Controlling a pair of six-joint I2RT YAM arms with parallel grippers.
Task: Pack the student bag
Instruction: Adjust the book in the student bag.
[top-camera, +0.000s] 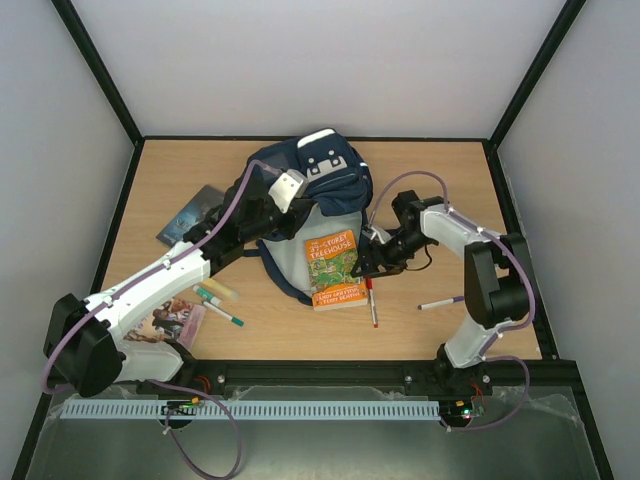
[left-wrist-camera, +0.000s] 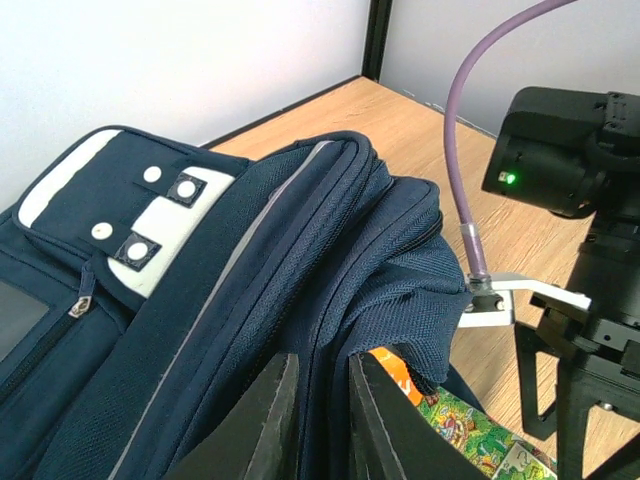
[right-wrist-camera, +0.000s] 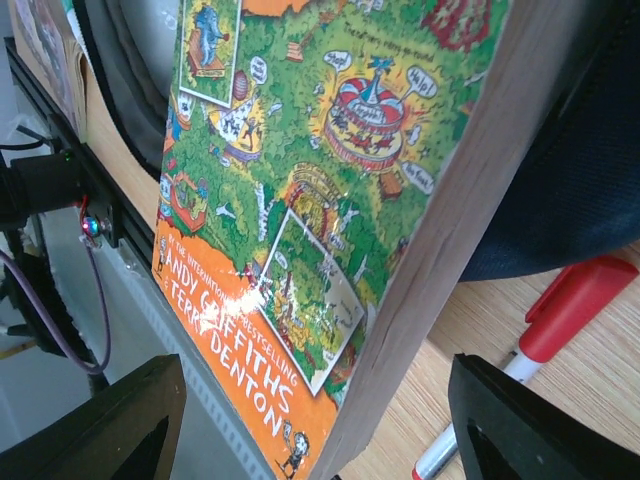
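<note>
Between jaws of left end effector (left-wrist-camera: 322, 368), student bag (left-wrist-camera: 230, 260) fabric.

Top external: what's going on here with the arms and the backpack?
The left gripper is pinched on the fabric at the student bag's opening, holding the flap up. A colourful paperback lies on the bag's grey lining, with its top end clear of that flap. The right gripper straddles the paperback's near end with its jaws open, not clamping it. A red pen, a purple pen and a dark book lie loose on the table, not yet packed.
</note>
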